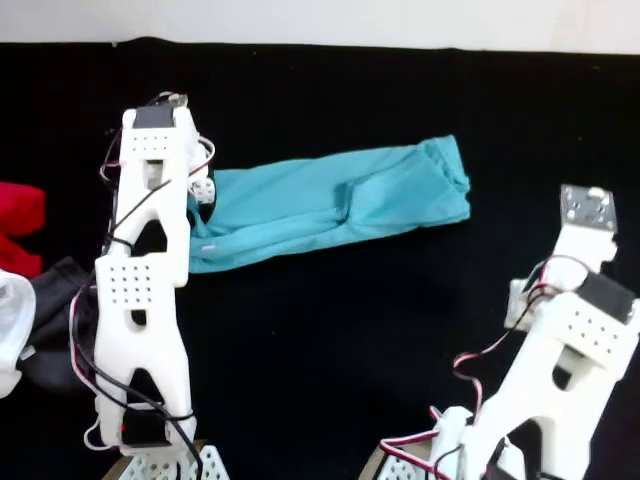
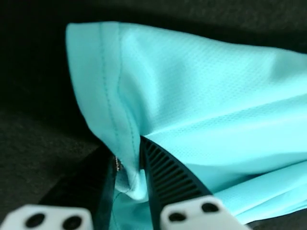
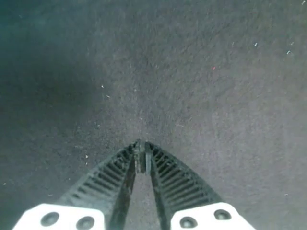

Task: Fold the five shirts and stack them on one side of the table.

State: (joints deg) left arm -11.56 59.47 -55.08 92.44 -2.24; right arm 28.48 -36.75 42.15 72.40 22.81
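Teal shirt [image 1: 340, 205] hem sits pinched in our left gripper [image 2: 128, 167], the jaws closed down on a thin fold of cloth. Our right gripper [image 3: 143, 154] is closed on nothing above the bare table [image 3: 216, 72]. Farther out, the shirt lies in a long rumpled band across the table. We judge this shallow bite could slip, or a one-ended pull could bunch the cloth.
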